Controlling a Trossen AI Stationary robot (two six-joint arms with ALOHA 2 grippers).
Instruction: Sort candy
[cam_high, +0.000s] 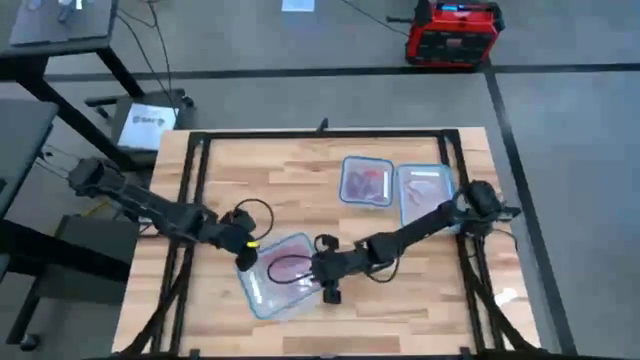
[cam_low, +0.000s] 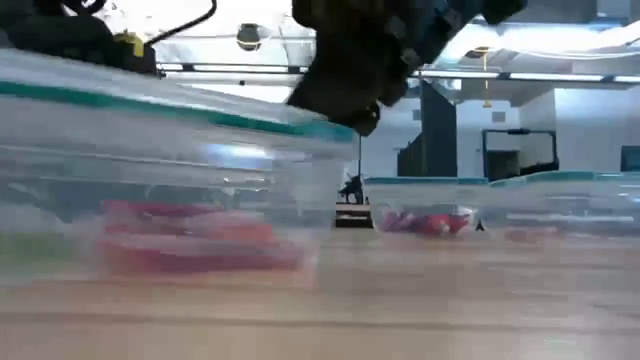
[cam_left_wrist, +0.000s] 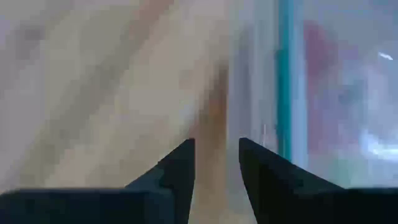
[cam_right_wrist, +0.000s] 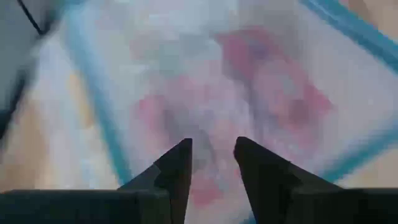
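A clear tub with a bluish rim (cam_high: 280, 272) stands near the table's front edge and holds red and pink candy (cam_high: 285, 266), which also shows in the low view (cam_low: 190, 240). My left gripper (cam_high: 246, 256) hovers at this tub's left rim. In its wrist view the gripper (cam_left_wrist: 216, 163) is open over bare wood beside the rim (cam_left_wrist: 285, 81). My right gripper (cam_high: 322, 272) hangs at the tub's right rim and points into it. It is open above the candy (cam_right_wrist: 261, 81), with nothing between its fingers (cam_right_wrist: 177, 168).
Two more clear tubs stand side by side at the far right: one (cam_high: 366, 182) with red candy, the other (cam_high: 425, 192) with paler pieces. A black frame (cam_high: 320, 134) borders the wooden table. Bare wood lies along the far left and the front right.
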